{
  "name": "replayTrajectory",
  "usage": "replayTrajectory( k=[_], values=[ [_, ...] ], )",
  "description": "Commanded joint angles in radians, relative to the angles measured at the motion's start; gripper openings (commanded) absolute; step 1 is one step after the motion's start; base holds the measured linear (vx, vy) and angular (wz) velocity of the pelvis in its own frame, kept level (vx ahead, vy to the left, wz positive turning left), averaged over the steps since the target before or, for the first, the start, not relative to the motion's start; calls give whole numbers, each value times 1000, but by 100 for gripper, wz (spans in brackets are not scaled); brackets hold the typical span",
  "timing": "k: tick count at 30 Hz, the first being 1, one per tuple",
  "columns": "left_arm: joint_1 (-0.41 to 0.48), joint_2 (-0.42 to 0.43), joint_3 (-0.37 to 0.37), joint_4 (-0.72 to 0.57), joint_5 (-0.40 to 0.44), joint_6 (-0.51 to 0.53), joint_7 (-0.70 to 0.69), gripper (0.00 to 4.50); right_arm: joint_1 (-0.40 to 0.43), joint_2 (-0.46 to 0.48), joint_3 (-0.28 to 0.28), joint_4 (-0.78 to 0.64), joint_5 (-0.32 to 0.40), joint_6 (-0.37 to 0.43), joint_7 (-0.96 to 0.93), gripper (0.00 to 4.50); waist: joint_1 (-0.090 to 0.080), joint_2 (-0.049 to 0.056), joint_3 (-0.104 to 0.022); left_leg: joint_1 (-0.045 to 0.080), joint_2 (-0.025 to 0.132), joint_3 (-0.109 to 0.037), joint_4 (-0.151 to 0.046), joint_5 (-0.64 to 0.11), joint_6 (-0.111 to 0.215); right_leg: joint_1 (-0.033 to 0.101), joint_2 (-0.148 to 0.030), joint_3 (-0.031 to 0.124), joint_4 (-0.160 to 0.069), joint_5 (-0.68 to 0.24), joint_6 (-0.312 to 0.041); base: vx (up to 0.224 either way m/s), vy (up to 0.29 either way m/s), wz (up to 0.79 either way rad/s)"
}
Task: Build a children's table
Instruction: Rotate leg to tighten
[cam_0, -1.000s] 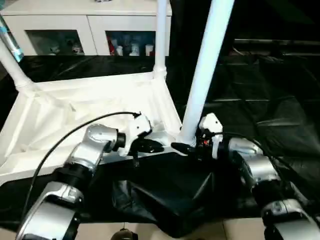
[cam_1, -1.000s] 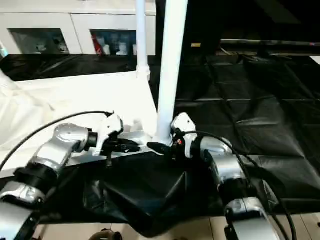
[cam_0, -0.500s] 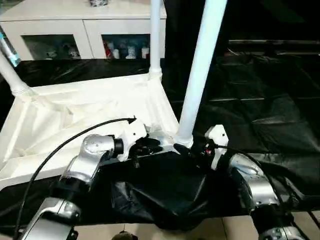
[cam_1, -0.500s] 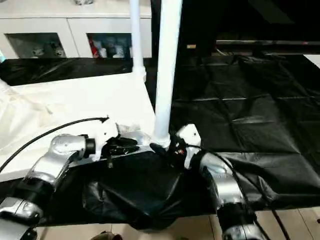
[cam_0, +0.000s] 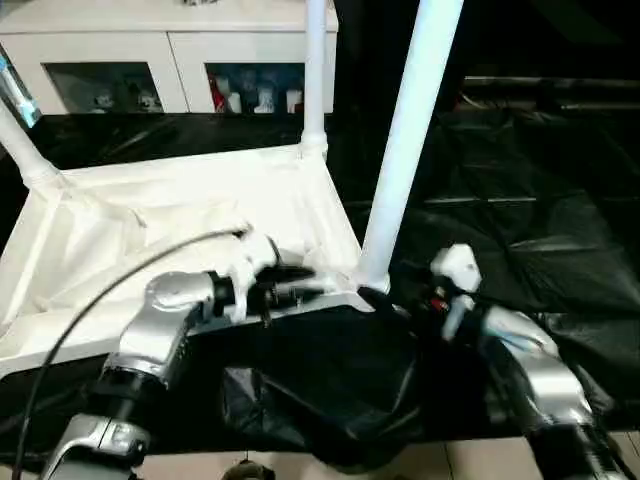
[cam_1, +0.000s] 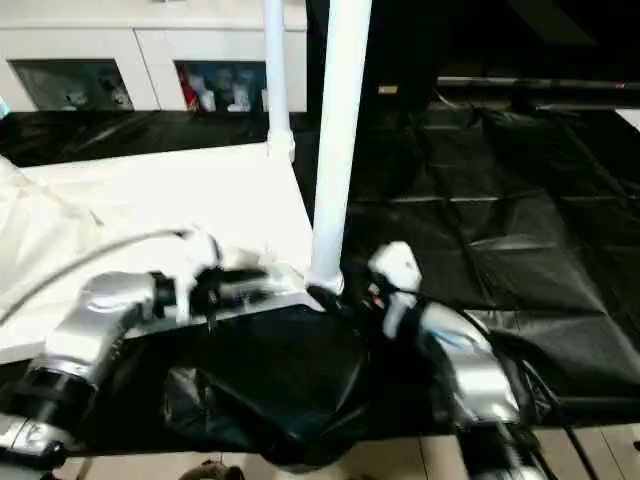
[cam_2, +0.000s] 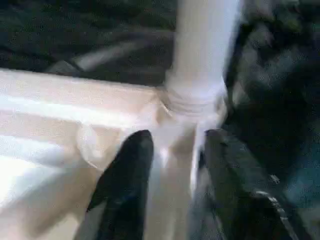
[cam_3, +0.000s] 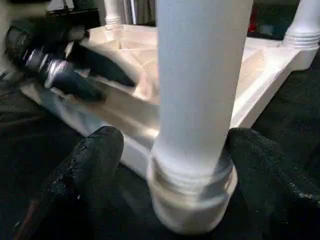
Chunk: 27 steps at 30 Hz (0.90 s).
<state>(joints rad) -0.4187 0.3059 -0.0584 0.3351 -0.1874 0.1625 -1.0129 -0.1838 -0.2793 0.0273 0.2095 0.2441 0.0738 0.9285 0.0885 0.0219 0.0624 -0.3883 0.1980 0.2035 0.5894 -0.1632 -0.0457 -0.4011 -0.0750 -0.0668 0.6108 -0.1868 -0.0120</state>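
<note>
Tabletop (cam_0: 180, 215) lies upside down on black sheet (cam_0: 520, 220), ribbed underside up; three legs stand in corner sockets, near leg (cam_0: 405, 140) upright at closest corner, far leg (cam_0: 316, 70) behind it, third leg (cam_0: 25, 150) at left edge. Left gripper (cam_0: 300, 285) over rim beside near socket, fingers (cam_2: 127, 175) parted, rim between them. Right gripper (cam_3: 170, 150) wide, fingers (cam_3: 92, 160) either side of near leg's base, not clamping. White cabinet (cam_0: 170, 60) behind
</note>
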Motion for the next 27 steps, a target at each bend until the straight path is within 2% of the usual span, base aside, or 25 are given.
replayTrajectory(
  k=[1, 3, 5, 7, 8, 9, 11, 13, 14, 15, 16, 18, 20, 22, 23, 25, 26, 27],
  values=[
    [17, -12, 32, -35, -36, 28, 46, 212, 18, -8, 4, -44, 15, 22, 10, 373, -3, -3, -67, 22, 41, -24, -71, -272, 33, 41, -69, 48, -84, -261, -190, 0, 0, 0],
    [36, -38, 60, -59, -38, 49, 116, 212, 42, -10, -5, -70, 23, 38, -8, 373, -5, -2, -65, 26, 38, -25, -71, -299, 27, 38, -70, 47, -93, -332, -167, 0, 0, 0],
    [53, -50, 69, -74, -21, 48, 161, 212, 55, -8, -13, -85, 23, 49, -31, 373, -7, -4, -64, 25, 38, -27, -72, -300, 24, 36, -68, 47, -97, -355, -149, 0, 0, 0],
    [87, -73, 89, -102, 30, 12, 282, 212, 77, 2, -35, -110, 3, 69, -113, 373, -10, -6, -63, 24, 41, -29, -75, -305, 19, 37, -67, 47, -98, -357, -138, 0, 0, 0],
    [90, -76, 93, -105, 32, 9, 294, 212, 79, 5, -39, -111, 1, 66, -123, 373, -12, -5, -63, 26, 40, -28, -74, -312, 16, 34, -66, 47, -99, -369, -133, 0, 0, 0],
    [117, -106, 126, -136, 43, -12, 389, 212, 98, 30, -70, -131, -4, 60, -197, 373, -11, -8, -63, 24, 40, -29, -73, -305, 12, 34, -68, 47, -98, -369, -130, 0, 0, 0],
    [159, -142, 166, -194, 27, -28, 455, 212, 130, 59, -105, -181, 23, 78, -252, 373, -11, -12, -64, 24, 39, -29, -73, -310, 16, 33, -69, 46, -102, -386, -120, 0, 0, 0],
    [196, -177, 203, -255, -1, -24, 502, 212, 159, 85, -134, -227, 40, 92, -299, 373, -11, -11, -66, 22, 43, -30, -75, -294, 20, 35, -67, 48, -97, -352, -122, 0, 0, 0],
    [217, -188, 219, -285, 3, -34, 532, 212, 167, 98, -145, -240, 40, 90, -326, 373, -10, -14, -66, 20, 43, -29, -75, -287, 29, 33, -65, 47, -95, -329, -126, 0, 0, 0],
    [237, -181, 220, -306, 34, -51, 556, 212, 170, 113, -156, -246, 37, 84, -354, 373, -11, -15, -63, 20, 40, -28, -75, -295, 31, 30, -62, 46, -99, -344, -116, 0, 0, 0],
    [255, -173, 217, -321, 59, -66, 576, 212, 173, 123, -160, -251, 35, 78, -377, 373, -13, -17, -61, 20, 40, -28, -76, -304, 29, 29, -62, 47, -101, -358, -109, 0, 0, 0],
    [288, -160, 220, -348, 109, -97, 617, 212, 169, 144, -167, -245, 19, 74, -434, 373, -18, -21, -58, 22, 38, -30, -79, -329, 16, 26, -62, 47, -107, -418, -74, 0, 0, 0],
    [335, -167, 241, -396, 107, -89, 659, 212, 155, 159, -160, -212, -29, 60, -502, 373, -24, -22, -57, 24, 39, -33, -81, -353, -4, 21, -64, 47, -111, -464, -56, 0, 0, 0],
    [346, -167, 245, -405, 108, -85, 667, 212, 153, 159, -157, -203, -43, 62, -516, 373, -28, -21, -55, 25, 36, -33, -81, -372, -8, 18, -62, 47, -114, -482, -51, 0, 0, 0],
    [372, -170, 243, -426, 106, -76, 665, 212, 149, 161, -155, -196, -46, 65, -524, 373, -29, -27, -58, 27, 37, -34, -80, -373, -10, 18, -63, 47, -111, -476, -49, 0, 0, 0],
    [427, -200, 246, -476, 81, -20, 685, 212, 139, 165, -149, -188, -58, 61, -538, 373, -33, -28, -56, 25, 40, -33, -82, -384, -14, 17, -62, 49, -111, -463, -50, 0, 0, 0],
    [433, -203, 242, -482, 85, -20, 695, 212, 137, 166, -149, -189, -56, 65, -540, 373, -33, -34, -55, 23, 38, -34, -82, -387, -11, 17, -62, 49, -114, -467, -46, 0, 0, 0],
    [438, -204, 233, -491, 96, -18, 704, 212, 134, 165, -150, -187, -54, 66, -540, 373, -29, -28, -58, 26, 37, -34, -82, -394, -12, 15, -60, 50, -114, -465, -40, 0, 0, 0]
  ],
)
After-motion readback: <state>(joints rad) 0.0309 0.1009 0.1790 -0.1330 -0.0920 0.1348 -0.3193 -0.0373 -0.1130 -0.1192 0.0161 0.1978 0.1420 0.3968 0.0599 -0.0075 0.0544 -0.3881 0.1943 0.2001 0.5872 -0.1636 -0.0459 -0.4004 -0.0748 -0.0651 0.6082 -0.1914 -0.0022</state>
